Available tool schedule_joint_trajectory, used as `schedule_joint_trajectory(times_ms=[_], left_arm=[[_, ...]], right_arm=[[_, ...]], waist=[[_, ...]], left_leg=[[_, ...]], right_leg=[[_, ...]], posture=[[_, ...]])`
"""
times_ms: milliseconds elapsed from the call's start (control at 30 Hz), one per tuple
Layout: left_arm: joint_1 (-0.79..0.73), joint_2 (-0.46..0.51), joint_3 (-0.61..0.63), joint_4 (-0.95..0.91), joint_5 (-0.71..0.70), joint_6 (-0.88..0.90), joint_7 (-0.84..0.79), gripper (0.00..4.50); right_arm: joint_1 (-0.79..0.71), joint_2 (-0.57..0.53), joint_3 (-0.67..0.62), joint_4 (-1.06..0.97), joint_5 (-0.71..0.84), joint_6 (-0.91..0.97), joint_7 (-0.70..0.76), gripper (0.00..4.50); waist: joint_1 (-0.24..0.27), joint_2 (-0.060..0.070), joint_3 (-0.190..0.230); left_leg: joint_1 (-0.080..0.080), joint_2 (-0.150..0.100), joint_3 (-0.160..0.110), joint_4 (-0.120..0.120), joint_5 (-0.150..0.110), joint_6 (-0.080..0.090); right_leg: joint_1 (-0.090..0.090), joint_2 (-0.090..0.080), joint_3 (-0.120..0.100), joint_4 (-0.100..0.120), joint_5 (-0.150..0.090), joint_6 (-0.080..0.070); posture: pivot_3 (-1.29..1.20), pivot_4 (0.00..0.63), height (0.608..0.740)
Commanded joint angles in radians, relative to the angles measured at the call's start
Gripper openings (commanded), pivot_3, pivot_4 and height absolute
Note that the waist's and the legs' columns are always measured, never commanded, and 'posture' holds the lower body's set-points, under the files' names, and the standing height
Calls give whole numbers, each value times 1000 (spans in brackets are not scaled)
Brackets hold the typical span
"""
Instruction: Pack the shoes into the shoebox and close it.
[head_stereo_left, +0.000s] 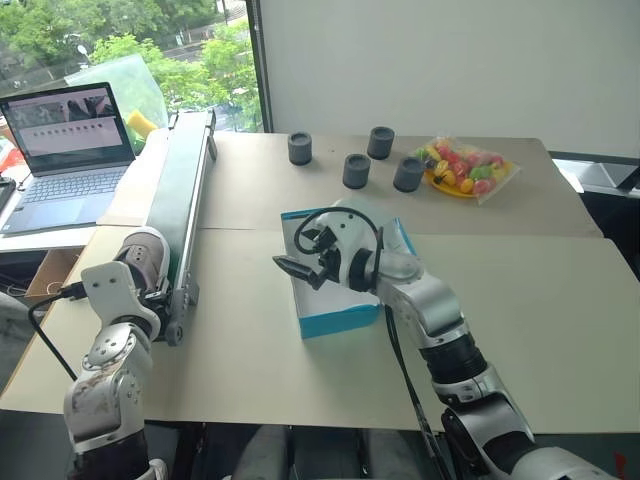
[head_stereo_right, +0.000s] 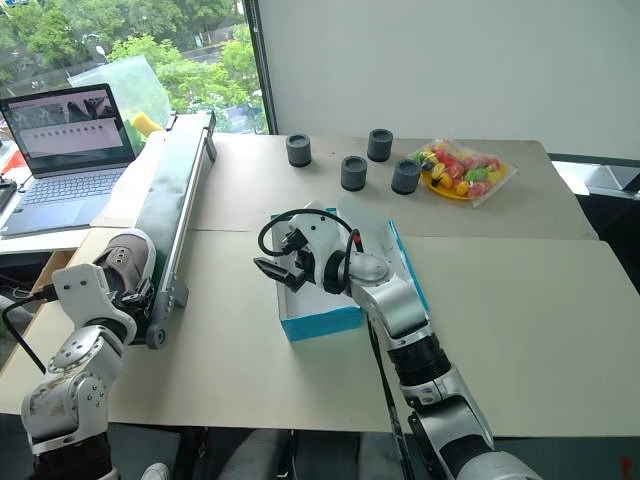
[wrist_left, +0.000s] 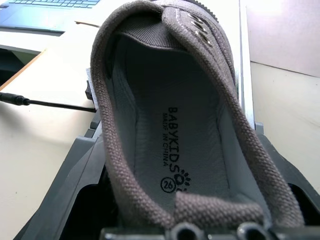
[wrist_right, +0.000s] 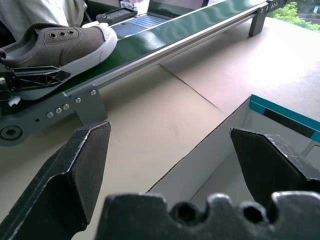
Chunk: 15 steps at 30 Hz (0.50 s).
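the left gripper (wrist_right: 30, 80) pinches a grey-taupe canvas sneaker with a white sole (wrist_right: 60, 45) on the green conveyor belt (head_stereo_left: 180, 190) – the right gripper (head_stereo_left: 300, 268), fingers (wrist_right: 75, 175) spread wide, hovers over the open teal-blue cardboard shoebox (head_stereo_left: 340, 320) on the beige tabletop (head_stereo_left: 520, 300).

Head stereo overhead; wrists close-up.

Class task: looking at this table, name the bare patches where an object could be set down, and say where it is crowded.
Free: the tan table between the green conveyor belt and the open teal-blue cardboard shoebox, and right of the box. Crowded: the far edge, with four dark grey cylinders and a bagged plate of colourful toys.
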Motion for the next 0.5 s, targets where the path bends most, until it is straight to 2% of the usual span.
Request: schedule_joint_trajectory(times_ms=[33,133,233,367,433,500], left_arm=[[-22,61,-59,-82,160,-158,62,2782],[-17,134,-184,-131,359,-304,105,2782],[-28,135,-301,-155,425,-373,87,2782],[-22,37,-449,-176,335,-388,-26,2782],[-7,-15,-481,-200,271,-365,-74,2782],[5,-61,-508,-228,201,-330,-119,2782]], right_arm=[[-22,14,-23,-21,11,-12,-9,4500],[-42,64,-87,-3,71,36,-38,4500],[-104,161,-252,53,226,191,-107,4500],[-238,299,-602,202,623,433,-252,4500],[-283,309,-687,257,769,483,-305,4500],[-310,301,-714,286,844,522,-328,4500]], waist=[[0,0,0],[-1,-3,0],[0,-3,0],[7,-3,0],[8,-3,0],[-2,-2,0]], left_leg=[[0,0,0,0,0,0],[-3,0,0,0,0,0],[-5,0,1,-1,0,-1],[-5,3,1,-1,0,0],[-7,3,0,0,0,0],[-9,3,1,0,0,0]], right_leg=[[0,0,0,0,0,0],[-4,0,0,0,0,-1],[-6,0,2,0,1,-1],[-6,0,2,0,1,-1],[-5,0,0,-1,1,-1],[-9,0,0,0,2,-1]], posture=[[0,150,728],[0,150,728],[0,150,728],[0,150,728],[0,150,728],[0,150,728]])
